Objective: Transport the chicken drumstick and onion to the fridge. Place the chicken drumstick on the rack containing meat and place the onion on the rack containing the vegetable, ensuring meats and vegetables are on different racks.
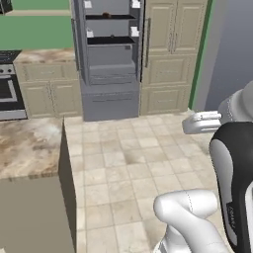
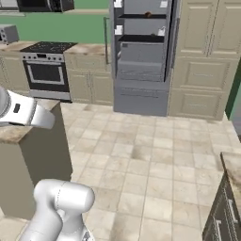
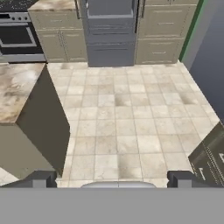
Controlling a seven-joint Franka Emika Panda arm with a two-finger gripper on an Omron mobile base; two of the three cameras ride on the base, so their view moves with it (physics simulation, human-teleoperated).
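Note:
The fridge point(image 1: 109, 54) point(image 2: 141, 56) point(image 3: 110, 30) stands open across the tiled floor, its two black shelves showing. On the upper shelf, the rack containing meat point(image 1: 116, 17) point(image 2: 134, 16), lies a small brown piece. Below it is the rack containing the vegetable point(image 1: 111, 40) point(image 2: 139, 38); the vegetable is too small to make out. My gripper point(image 3: 113, 179) is open with nothing between its fingers, well back from the fridge and above the floor. The chicken drumstick and the onion are out of view.
A marble-topped island counter point(image 1: 24, 148) point(image 2: 12, 134) point(image 3: 15, 94) stands to my left. A stove point(image 1: 7, 91) point(image 2: 44, 70) and beige cabinets point(image 1: 170, 54) point(image 2: 202, 56) flank the fridge. A dark cabinet point(image 2: 226, 207) point(image 3: 210, 153) is near right. Open floor leads ahead.

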